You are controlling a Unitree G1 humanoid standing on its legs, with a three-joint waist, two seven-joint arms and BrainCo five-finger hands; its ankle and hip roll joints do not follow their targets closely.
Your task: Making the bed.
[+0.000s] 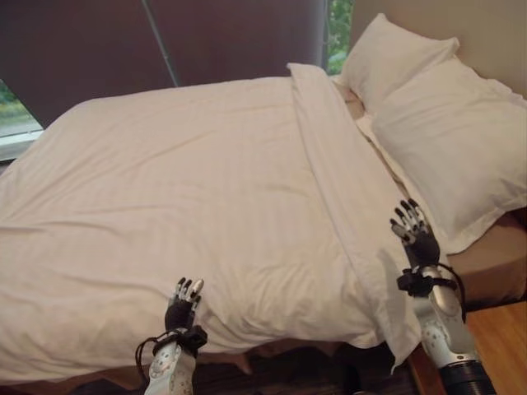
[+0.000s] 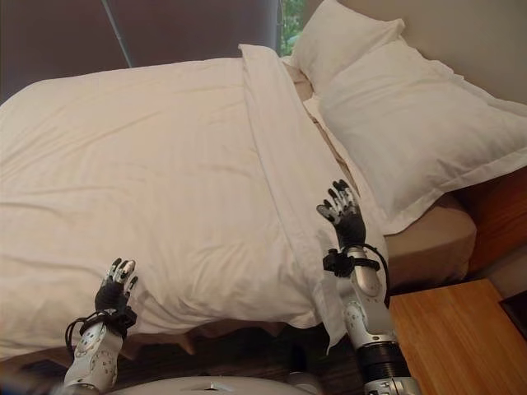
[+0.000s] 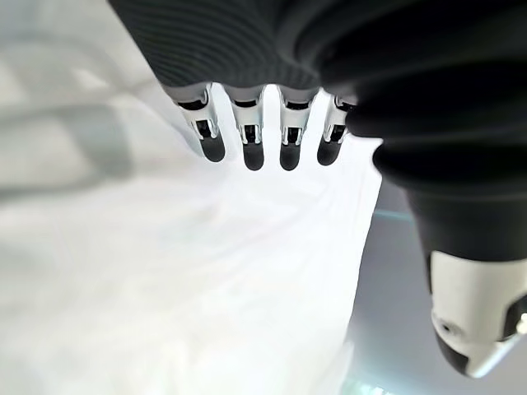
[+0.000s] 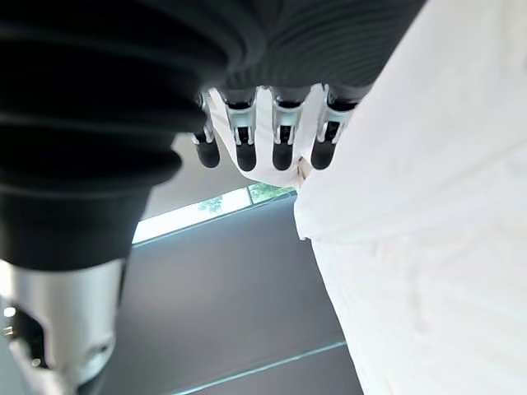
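At near bed edge, raised left hand [image 1: 182,306] and right hand [image 1: 416,230], fingers straight, released, holding nothing. Lay spread across mattress: white duvet [image 1: 181,197], folded back below 2 pillows [image 1: 449,136].

I read the wide white duvet [image 1: 181,214] as woven cotton-like cloth with a faint satin stripe, matt overall, softly creased near its folded top band. The 2 plump white pillows [image 2: 412,132] look like the same smooth striped fabric. Under them, the tan fitted sheet [image 2: 428,239] is a plain, dull cloth. The orange-brown wooden bedside surface [image 2: 449,333] shows visible grain and a slight sheen. My left hand [image 1: 183,306] and right hand [image 1: 416,234] have glossy silver metal-look fingers, dark matt tips and ribbed black rubbery covers.
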